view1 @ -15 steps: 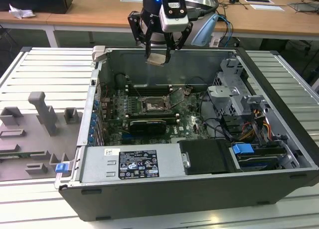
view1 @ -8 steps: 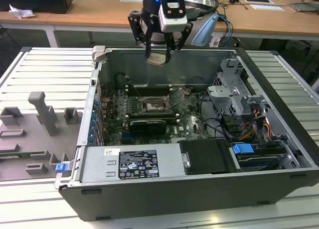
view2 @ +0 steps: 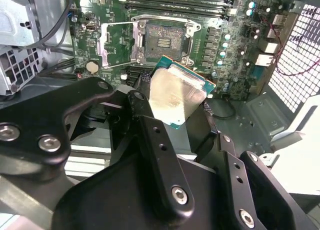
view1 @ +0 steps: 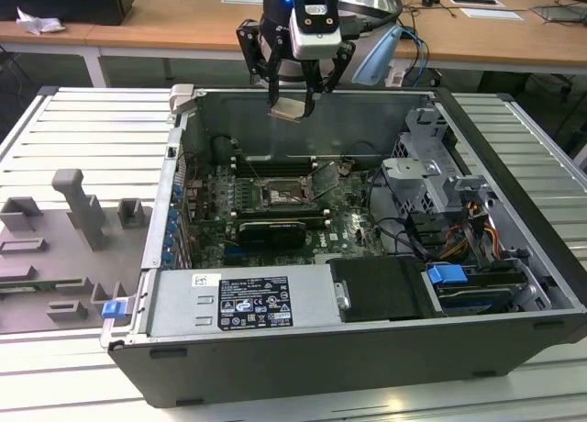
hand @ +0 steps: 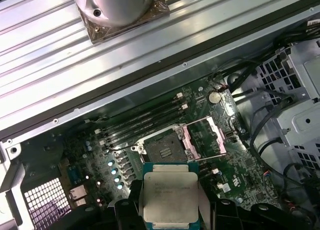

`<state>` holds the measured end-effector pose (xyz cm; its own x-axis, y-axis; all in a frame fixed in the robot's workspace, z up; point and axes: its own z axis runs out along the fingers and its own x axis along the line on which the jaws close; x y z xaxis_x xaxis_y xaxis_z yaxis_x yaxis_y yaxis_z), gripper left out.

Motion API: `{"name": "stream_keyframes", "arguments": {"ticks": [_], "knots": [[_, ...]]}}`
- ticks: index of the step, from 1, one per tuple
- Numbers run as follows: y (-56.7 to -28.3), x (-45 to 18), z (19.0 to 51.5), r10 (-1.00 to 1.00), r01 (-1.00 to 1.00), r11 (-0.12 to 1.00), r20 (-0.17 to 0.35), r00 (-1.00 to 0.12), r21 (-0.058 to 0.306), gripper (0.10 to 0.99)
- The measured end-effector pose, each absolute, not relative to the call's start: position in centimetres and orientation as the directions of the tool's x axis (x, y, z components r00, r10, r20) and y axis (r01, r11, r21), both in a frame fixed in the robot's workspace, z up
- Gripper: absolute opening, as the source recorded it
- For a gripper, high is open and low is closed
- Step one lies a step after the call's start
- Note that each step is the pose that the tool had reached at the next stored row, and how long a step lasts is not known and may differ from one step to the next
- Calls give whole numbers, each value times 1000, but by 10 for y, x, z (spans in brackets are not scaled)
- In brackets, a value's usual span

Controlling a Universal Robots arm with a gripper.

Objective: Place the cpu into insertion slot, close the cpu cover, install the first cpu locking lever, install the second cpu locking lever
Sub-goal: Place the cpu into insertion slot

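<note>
My gripper (view1: 293,99) hangs above the back wall of the open computer case (view1: 514,257), shut on the cpu (view1: 287,108). The cpu is a flat square chip with a pale metal top, held by its edges, looking tilted only in the second wrist view (view2: 177,97) (hand: 169,202). The black fingers (hand: 129,207) clamp it from two sides. Below it on the green motherboard lies the insertion slot (hand: 162,149) (view2: 162,40) (view1: 286,195), bare and dark. The cpu cover (hand: 202,139) (view2: 116,42) is swung open beside the slot. A thin locking lever (hand: 200,121) runs along the cover's edge.
Inside the case are memory slots (view1: 275,165), a long black card (view1: 272,231), a power supply (view1: 248,298), a drive cage (view1: 426,174) and loose cables (view1: 404,234). Grey fixtures (view1: 78,206) stand on the ribbed table at the exterior view's left.
</note>
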<state>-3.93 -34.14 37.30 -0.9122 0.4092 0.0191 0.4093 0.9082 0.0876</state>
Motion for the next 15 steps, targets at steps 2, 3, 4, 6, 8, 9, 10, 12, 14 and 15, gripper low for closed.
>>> {"name": "stream_keyframes", "arguments": {"ticks": [2,3,4,6,8,9,10,12,14,15], "knots": [[-341,-39,373,415,415,906,19,-910,88,529],[-341,-39,373,419,419,904,19,-908,88,529],[-341,-39,373,425,425,901,19,-905,88,529],[-341,-39,373,434,433,897,19,-901,88,529],[-341,-39,373,443,442,893,19,-897,88,529],[-341,-39,373,445,445,891,19,-895,88,529],[-341,-39,373,449,449,889,19,-893,88,529],[-341,-39,373,455,455,886,19,-890,88,529],[-341,-39,373,465,465,881,19,-885,88,529],[-341,-39,373,470,470,879,19,-883,88,529]]}}
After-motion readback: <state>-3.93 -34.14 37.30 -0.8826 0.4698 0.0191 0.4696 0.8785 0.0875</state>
